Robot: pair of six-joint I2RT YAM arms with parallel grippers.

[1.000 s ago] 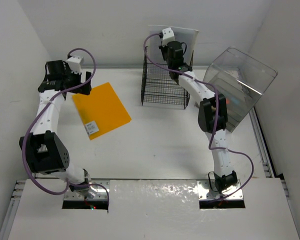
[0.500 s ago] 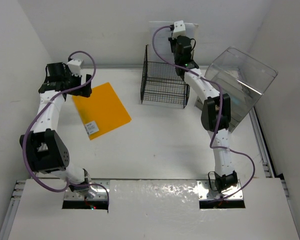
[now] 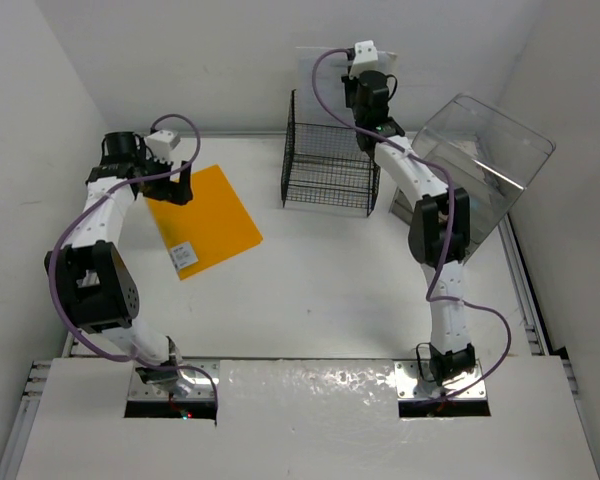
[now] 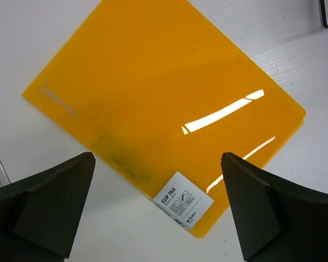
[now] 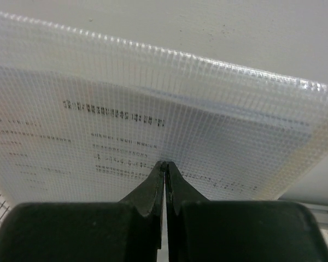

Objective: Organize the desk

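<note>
Both arms are bolted at the near edge of the tabletop [image 3: 310, 290]. It's white & matte, runs from the bases to the back wall [image 3: 230, 60], w/ metal rails [image 3: 525, 300] along its right edge.

An orange folder [image 3: 205, 222] lies flat on the left half, toward the far-left corner, turned at an angle to the edges. It has a white label [image 4: 183, 203] at its near corner, printed "CLIP FILE". The surface is glossy, w/ light streaks in the left wrist view & a dull smudge by the edge next to the label.

The left hand [image 4: 158, 155] hangs over the folder's far-left part, pointing down at it. Its fingers are spread wide w/ nothing btw. them, & no contact w/ the folder shows.

Further back, a black wire rack [image 3: 325, 175] stands at the far edge, approx. mid-width, w/ its top open. Right of it, in the far-right corner, sits a clear box [image 3: 480, 160], tilted. The right arm's elbow crosses in front of it.

The right arm reaches up past the rack's right side to the back wall. The right hand [image 5: 164, 164] has its fingers pressed together w/ nothing btw. them. The tips point at the face of a mesh pouch [image 5: 153, 98], which has a printed sheet inside & stands in the rack. Can't tell whether the tips touch the pouch.
</note>
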